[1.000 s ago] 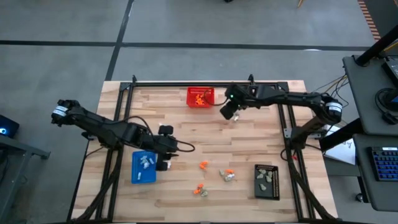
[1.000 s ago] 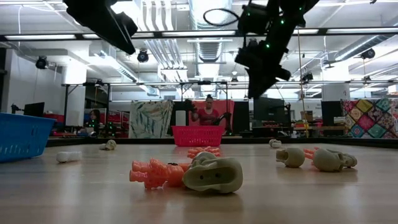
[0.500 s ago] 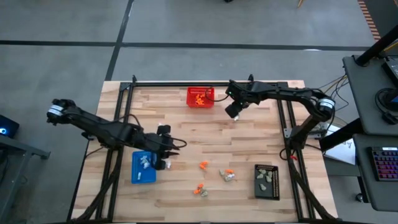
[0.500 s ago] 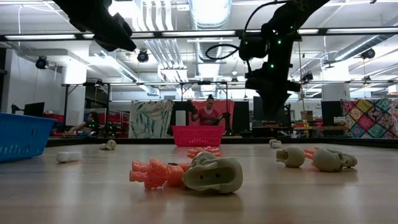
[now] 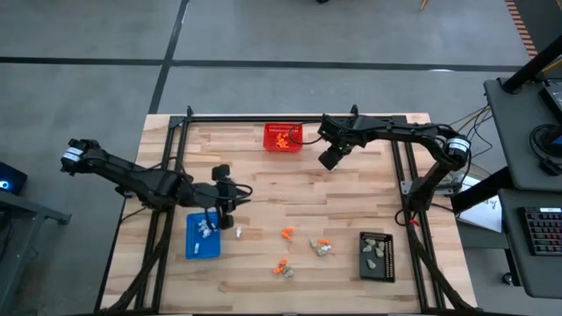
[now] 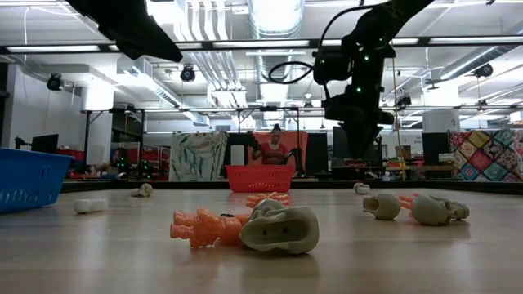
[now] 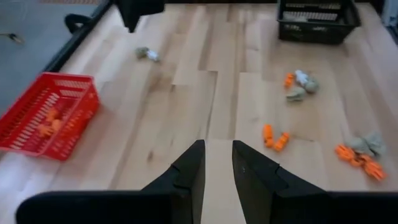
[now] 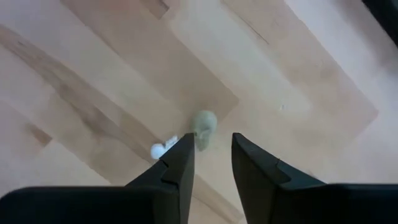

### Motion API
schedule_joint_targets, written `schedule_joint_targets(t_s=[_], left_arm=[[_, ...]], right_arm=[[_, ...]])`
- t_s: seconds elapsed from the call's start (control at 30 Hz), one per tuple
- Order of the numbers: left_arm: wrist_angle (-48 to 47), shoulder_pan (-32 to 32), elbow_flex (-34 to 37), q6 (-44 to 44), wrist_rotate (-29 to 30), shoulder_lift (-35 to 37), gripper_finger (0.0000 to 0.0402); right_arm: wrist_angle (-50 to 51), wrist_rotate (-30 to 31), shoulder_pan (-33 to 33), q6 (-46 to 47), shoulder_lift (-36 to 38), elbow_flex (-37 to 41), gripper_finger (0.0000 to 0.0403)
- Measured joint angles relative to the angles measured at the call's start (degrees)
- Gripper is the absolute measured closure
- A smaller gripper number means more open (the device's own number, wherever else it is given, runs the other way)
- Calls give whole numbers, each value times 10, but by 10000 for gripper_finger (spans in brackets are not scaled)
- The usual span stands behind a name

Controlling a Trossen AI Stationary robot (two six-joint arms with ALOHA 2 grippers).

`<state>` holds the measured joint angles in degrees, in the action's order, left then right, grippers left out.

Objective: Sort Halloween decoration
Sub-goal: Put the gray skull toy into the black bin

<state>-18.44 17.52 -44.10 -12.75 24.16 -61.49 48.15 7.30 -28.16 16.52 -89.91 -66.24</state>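
A pale grey-beige trinket [image 8: 203, 124] and a white scrap [image 8: 163, 148] lie on the table just beyond the right gripper [image 8: 209, 163], whose fingers are slightly parted and empty, apparently lining up a pick. Left gripper [image 7: 217, 167], narrowly parted, holds nothing; the other trinkets [image 5: 303, 250] lie ahead of it. The trinket's shape is hard to make out.

blue tray [image 6: 29, 177] cut off at low view's edge; trinkets [image 5: 281, 137] in red basket [image 5: 282, 138] indistinct
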Motion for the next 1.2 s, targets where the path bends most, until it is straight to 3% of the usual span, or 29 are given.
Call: schedule_joint_targets(t_s=[0.3,1.2], left_arm=[[0,0,0,0,9,-1,338],[0,0,0,-2,9,-1,338]], right_arm=[[-6,0,0,46,0,0,250],[-134,2,0,71,0,102,246]])
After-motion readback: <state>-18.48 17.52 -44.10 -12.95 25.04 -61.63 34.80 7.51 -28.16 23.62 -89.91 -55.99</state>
